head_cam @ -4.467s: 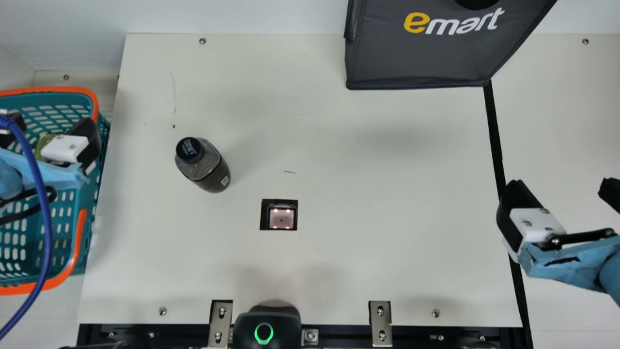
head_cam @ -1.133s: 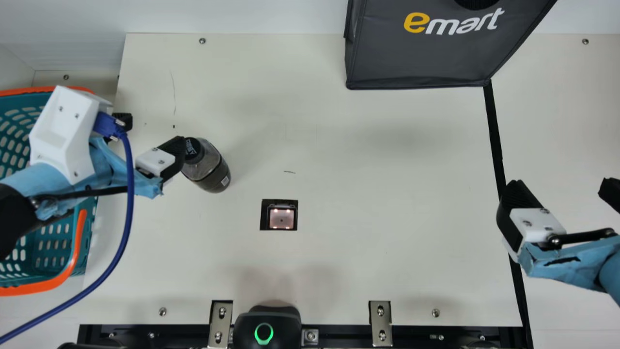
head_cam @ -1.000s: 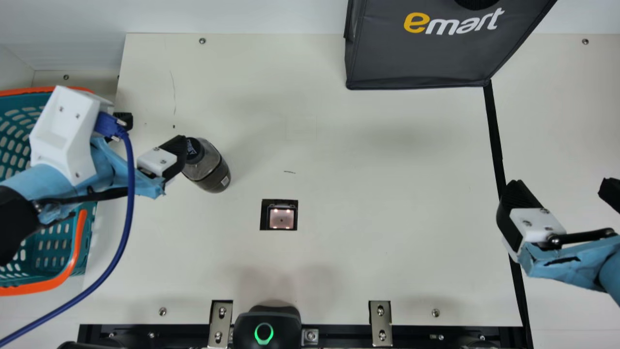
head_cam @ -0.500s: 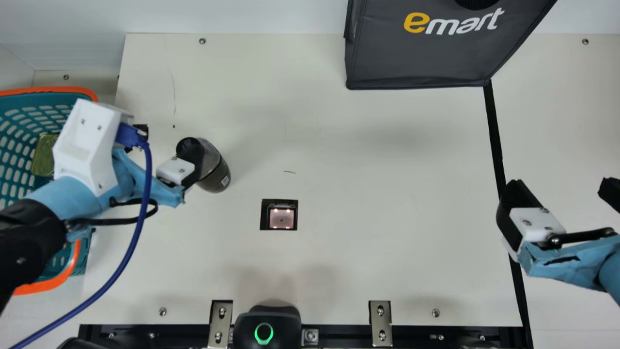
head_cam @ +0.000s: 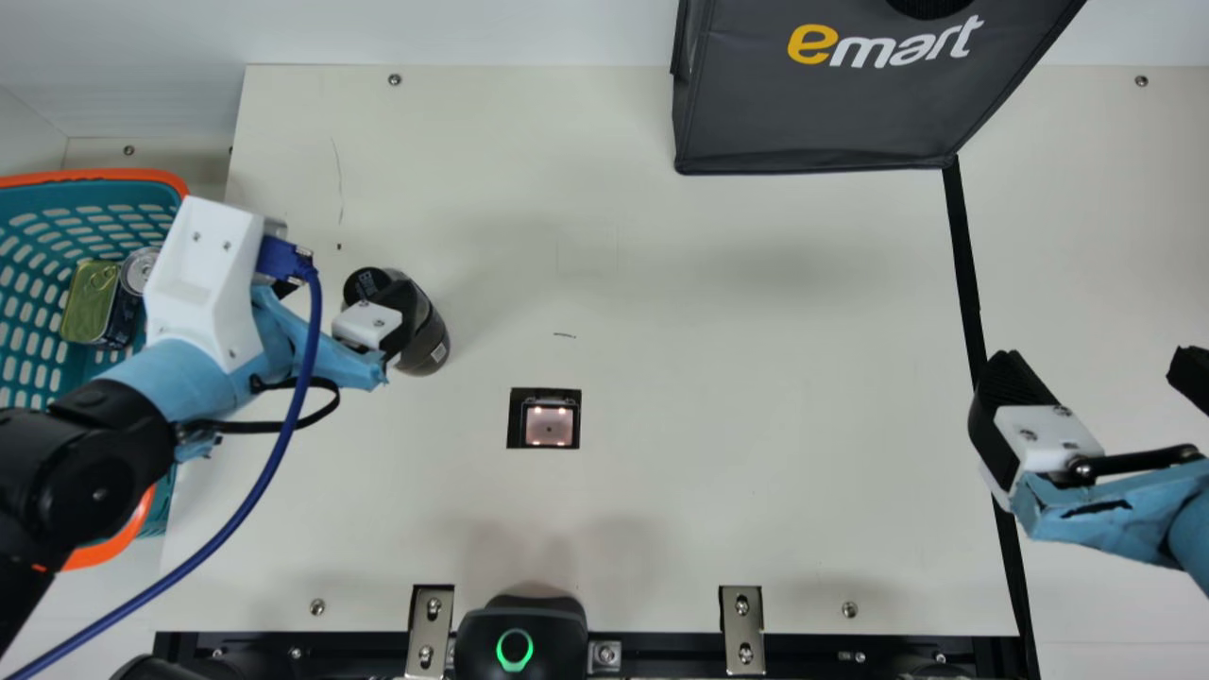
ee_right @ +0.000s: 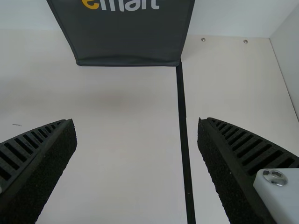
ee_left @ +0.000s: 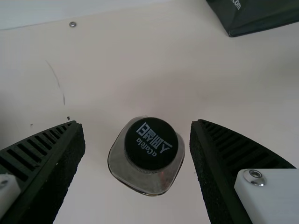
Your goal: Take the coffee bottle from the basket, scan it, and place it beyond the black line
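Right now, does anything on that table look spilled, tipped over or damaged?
Nothing looks spilled or tipped: the coffee bottle stands upright. The table does have blemishes: a thin curved scratch toward its far left, and a short dark mark just beyond the scanner window. Both look like minor wear.

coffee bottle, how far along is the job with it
Done: the bottle stands on the table, outside the basket.

In hand: apparently the grasp; the left gripper is open, fingers either side of the bottle, not closed on it.

Left: likely the scan, as it stands off the scanner window, then placing beyond the black line.
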You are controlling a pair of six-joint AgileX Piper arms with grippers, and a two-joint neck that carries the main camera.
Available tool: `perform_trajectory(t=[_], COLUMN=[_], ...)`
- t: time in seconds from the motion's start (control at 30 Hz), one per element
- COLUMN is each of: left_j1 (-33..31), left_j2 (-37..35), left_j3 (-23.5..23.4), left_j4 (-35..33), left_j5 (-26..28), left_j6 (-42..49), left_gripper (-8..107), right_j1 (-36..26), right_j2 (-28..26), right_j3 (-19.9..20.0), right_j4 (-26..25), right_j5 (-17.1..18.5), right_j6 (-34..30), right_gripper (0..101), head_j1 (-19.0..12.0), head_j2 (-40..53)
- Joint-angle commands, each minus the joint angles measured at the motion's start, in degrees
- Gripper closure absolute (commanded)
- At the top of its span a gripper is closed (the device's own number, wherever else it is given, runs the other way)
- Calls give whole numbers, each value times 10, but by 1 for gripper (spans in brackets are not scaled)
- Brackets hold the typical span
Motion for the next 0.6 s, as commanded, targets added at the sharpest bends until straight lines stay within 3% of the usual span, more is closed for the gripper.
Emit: perform_trajectory(t=[0.0, 0.57], left_j1=[3, 12], left_j2=[1, 7], left_j3=[4, 21], left_j4=[-1, -11], left_j5=[-2, -16], left_j6=[1, 3], left_gripper=[9, 9], right_j1=[0, 0], right_j2=[0, 0], right_j3=[0, 0], right_j4=[0, 0], right_j5=[0, -1], right_j6=[0, 0], right_gripper=[10, 10], head_j1=[-15, -15], head_j2=[2, 2])
